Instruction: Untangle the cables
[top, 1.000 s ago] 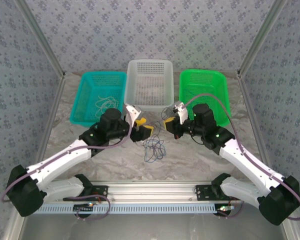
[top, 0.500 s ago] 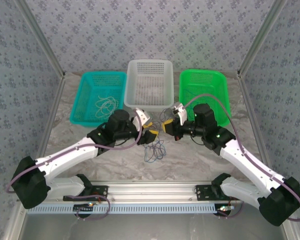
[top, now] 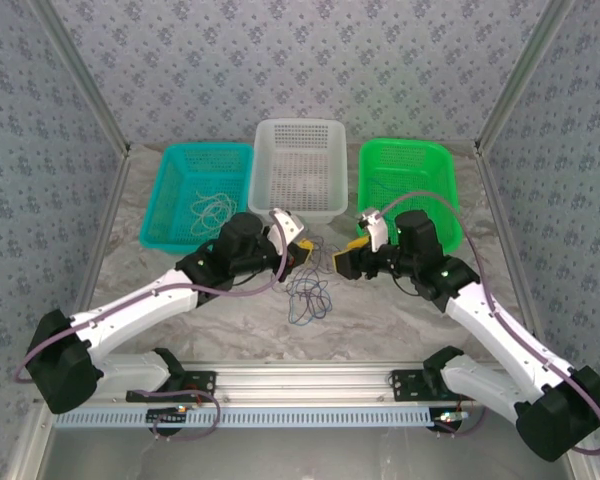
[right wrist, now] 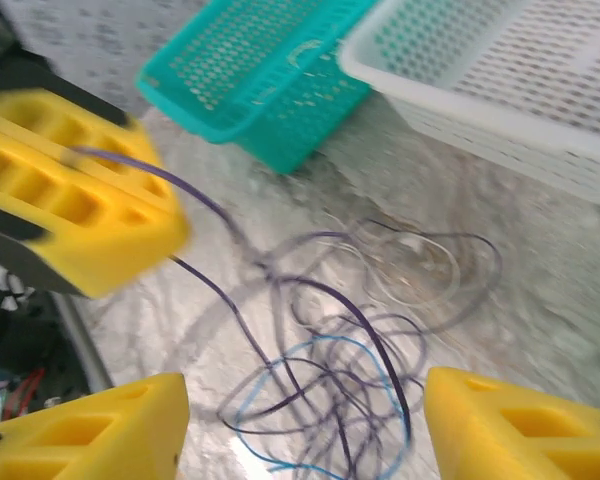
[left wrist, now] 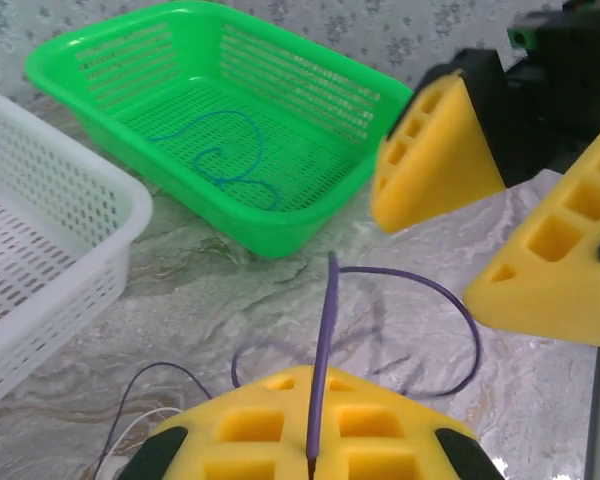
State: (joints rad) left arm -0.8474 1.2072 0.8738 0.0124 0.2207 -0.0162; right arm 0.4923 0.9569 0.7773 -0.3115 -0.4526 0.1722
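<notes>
The cables (top: 308, 298) lie as a loose tangle of dark purple, blue and whitish loops on the table between both arms; the right wrist view shows this tangle (right wrist: 365, 365) from close above. My left gripper (top: 302, 250) is shut on one purple cable (left wrist: 327, 310), which runs out of the seam between its yellow pads (left wrist: 250, 425) and curves down to the table. My right gripper (top: 345, 262) faces it, open, with its fingers (right wrist: 90, 430) spread wide over the tangle and nothing between them.
Three baskets stand at the back: a teal basket (top: 205, 190) holding a whitish cable (top: 212, 208), a white basket (top: 298, 165), and a green basket (left wrist: 280, 110) holding a blue cable (left wrist: 220, 160). Frame rails and patterned walls border the table.
My left gripper has moved right and shut on the purple cable. The right gripper has drawn back a little to the right.
</notes>
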